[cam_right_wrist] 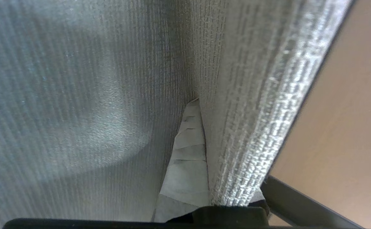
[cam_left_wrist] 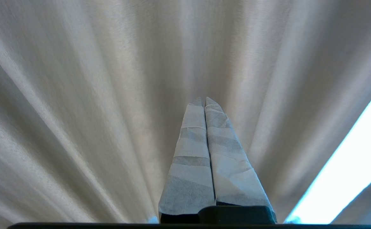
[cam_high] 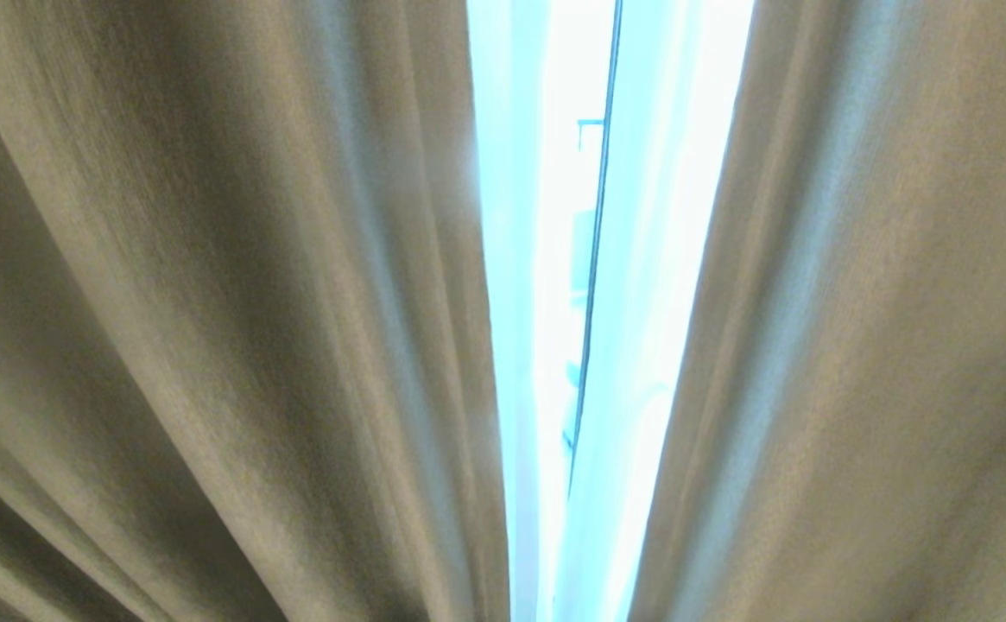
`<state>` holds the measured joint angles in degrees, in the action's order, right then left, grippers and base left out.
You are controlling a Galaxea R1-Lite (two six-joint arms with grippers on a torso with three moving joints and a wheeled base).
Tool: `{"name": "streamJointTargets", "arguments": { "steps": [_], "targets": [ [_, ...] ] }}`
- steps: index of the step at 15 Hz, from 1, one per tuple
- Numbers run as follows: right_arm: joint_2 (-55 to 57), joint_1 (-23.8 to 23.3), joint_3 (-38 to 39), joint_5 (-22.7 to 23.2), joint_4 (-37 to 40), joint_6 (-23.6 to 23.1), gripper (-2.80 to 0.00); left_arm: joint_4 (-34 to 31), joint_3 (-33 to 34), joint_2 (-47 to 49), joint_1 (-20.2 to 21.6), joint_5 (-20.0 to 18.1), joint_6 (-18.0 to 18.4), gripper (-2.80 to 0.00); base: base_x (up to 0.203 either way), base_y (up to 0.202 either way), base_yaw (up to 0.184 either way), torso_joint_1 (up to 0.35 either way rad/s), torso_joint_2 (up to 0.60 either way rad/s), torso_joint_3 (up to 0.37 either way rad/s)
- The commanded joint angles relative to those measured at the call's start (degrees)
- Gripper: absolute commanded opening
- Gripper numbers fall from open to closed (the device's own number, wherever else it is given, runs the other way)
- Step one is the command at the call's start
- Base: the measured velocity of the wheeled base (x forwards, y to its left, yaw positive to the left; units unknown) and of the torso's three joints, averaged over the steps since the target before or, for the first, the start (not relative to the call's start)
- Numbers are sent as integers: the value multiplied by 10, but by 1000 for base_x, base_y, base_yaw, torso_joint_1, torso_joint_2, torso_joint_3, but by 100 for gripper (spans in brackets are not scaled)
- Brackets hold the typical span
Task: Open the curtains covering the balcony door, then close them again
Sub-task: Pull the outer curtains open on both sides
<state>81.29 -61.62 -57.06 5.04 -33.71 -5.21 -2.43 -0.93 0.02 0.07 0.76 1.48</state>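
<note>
A: At centre, curtains [cam_high: 209, 302] show a narrow bright gap; balcony door [cam_high: 593, 259] frame visible thru it, far side.
B: Step?
A: Prob. drawing a panel. Right gripper [cam_right_wrist: 201, 105] jaws clenched on the coarse woven hem; left gripper [cam_left_wrist: 204, 101] jaws clenched, empty, near folds.
B: Next?
A: Steady sideways pull; thick cloth drags.
</note>
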Motion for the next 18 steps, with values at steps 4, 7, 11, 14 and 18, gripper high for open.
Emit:
{"name": "streamJointTargets", "arguments": {
  "steps": [4,7,11,14,18],
  "targets": [
    [-32,11,4,80,-3,-1,-280,0,0,1,0,0,0,-280,0,0,0,0,0,0],
    [-55,30,5,134,-3,-1,-280,0,0,1,0,0,0,-280,0,0,0,0,0,0],
    [-87,43,26,194,-3,0,-280,0,0,1,0,0,0,-280,0,0,0,0,0,0],
    [-102,64,37,209,-3,-1,-280,0,0,1,0,0,0,-280,0,0,0,0,0,0],
    [-118,80,54,210,-3,0,-280,0,0,0,0,0,0,-280,0,0,0,0,0,0]
  ]
}}
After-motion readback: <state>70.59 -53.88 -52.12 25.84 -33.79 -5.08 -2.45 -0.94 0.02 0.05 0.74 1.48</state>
